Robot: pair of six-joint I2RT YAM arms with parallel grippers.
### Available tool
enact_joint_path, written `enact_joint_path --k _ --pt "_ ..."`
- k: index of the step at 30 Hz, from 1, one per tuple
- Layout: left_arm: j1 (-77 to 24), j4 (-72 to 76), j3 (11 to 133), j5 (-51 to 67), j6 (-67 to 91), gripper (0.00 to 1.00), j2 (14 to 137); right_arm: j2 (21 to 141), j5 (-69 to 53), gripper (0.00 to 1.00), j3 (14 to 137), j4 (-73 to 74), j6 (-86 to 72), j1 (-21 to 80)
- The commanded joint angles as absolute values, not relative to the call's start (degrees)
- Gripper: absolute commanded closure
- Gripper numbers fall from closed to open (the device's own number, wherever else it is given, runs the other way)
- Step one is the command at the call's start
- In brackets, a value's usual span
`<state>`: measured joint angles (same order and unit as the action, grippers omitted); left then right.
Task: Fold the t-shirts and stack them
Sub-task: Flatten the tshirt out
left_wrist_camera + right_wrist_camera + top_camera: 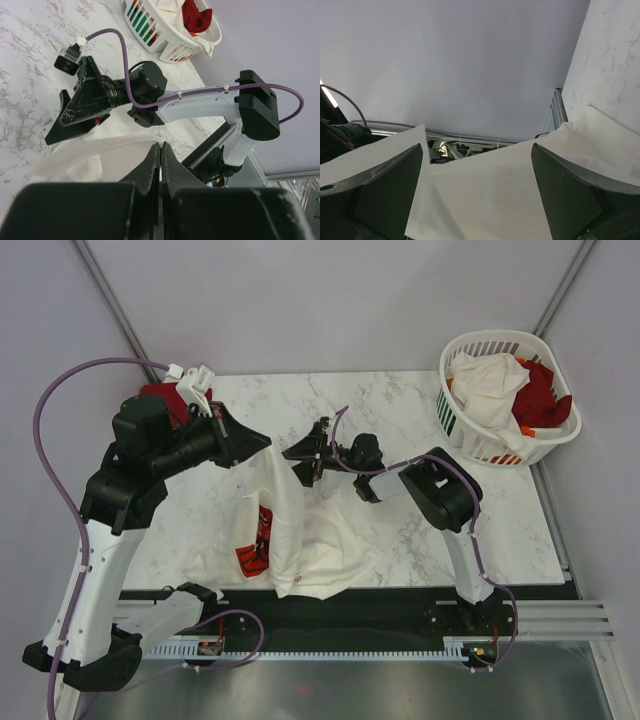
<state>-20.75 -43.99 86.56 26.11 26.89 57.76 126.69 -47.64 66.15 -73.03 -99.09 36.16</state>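
While the left gripper point(262, 444) kept its jaws pinched on an edge of the cream t-shirt point(300, 530), raising it so the cloth draped down to the tabletop point(400, 410), the right gripper point(303, 465) hovered beside the lifted fabric with jaws spread, apparently ready to take a second hold. More t-shirts point(490, 385) lay in the basket point(450, 410).

Left claw point(263, 445) pinched shut, arm raised; right claw point(303, 462) spread wide, arm reaching leftward.
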Motion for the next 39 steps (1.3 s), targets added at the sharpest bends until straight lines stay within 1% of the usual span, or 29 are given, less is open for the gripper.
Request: enact_joint_path --k 1,7,11,17,21,24,27,28,30,31,33,34,39 --pt "-20.92 -41.66 86.22 26.99 24.96 0.98 56.69 121.12 -46.76 0.02 66.63 -100.99 -100.63 35.68" --pt "-20.92 -41.66 84.73 25.4 24.79 0.98 56.08 116.55 -47.81 0.02 66.36 -100.9 -103.88 35.77" --pt "-20.92 -41.57 84.46 24.0 24.43 0.98 55.99 113.65 -49.65 0.02 65.65 -100.9 -104.5 37.87" --pt "-20.92 -41.48 88.67 23.82 23.82 0.98 57.04 112.24 -50.62 0.02 64.6 -100.81 -102.75 38.14" --pt "-20.92 -41.48 88.24 23.91 23.82 0.98 58.79 110.13 -53.25 0.02 64.95 -100.81 -99.23 40.25" --pt "-20.92 -41.22 87.63 21.89 24.08 0.98 59.68 109.6 -53.79 0.03 65.04 -100.72 -98.26 41.04" --pt "-20.92 -40.78 87.54 20.31 24.08 0.98 60.55 109.69 -53.44 0.33 64.34 -100.72 -98.0 41.04" --pt "-20.92 -40.69 87.45 19.95 24.0 0.98 60.64 109.6 -53.44 0.48 63.9 -100.72 -97.82 41.04" --pt "-20.92 -40.43 87.45 18.99 23.82 0.98 61.08 109.07 -53.61 0.64 63.72 -100.81 -97.56 41.04" --pt "-20.92 -40.43 87.54 18.64 23.73 0.98 61.26 108.99 -53.96 0.77 63.89 -100.72 -97.73 41.04" --pt "-20.92 -40.43 87.63 17.06 23.12 0.98 61.52 108.2 -54.32 0.94 63.72 -100.72 -97.65 40.96" --pt "-20.92 -40.43 87.63 16.53 22.85 0.98 61.7 107.85 -54.32 1.0 63.72 -100.72 -97.91 40.87" --pt "-20.92 -40.52 86.93 13.02 21.8 0.98 61.44 104.33 -54.31 1.0 62.49 -100.37 -98.26 38.68"
